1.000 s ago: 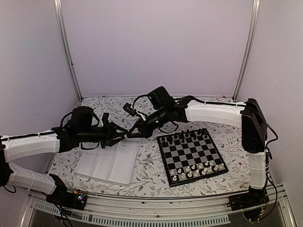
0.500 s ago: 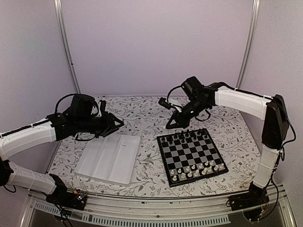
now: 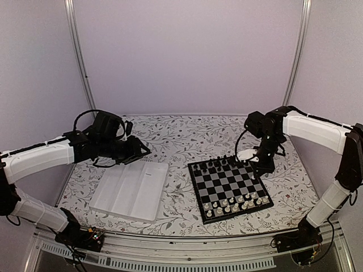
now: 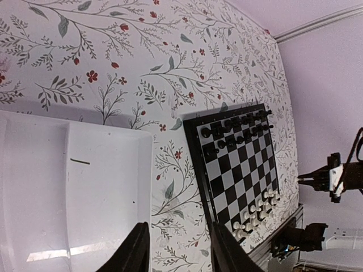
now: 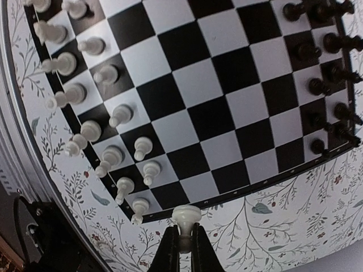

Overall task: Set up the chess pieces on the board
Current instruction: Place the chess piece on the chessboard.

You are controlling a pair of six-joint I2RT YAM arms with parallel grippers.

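Right gripper (image 5: pixel 184 237) clamps a cream-white piece (image 5: pixel 186 216) by the board (image 5: pixel 195 85); left gripper (image 4: pixel 178 249) stands parted

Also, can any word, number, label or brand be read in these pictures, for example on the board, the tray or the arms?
No text can be read in any view.
The border of the board shows no letters or numbers.
The white tray bears only a short dark mark, not a character.
The left arm and the right arm show no legible label.
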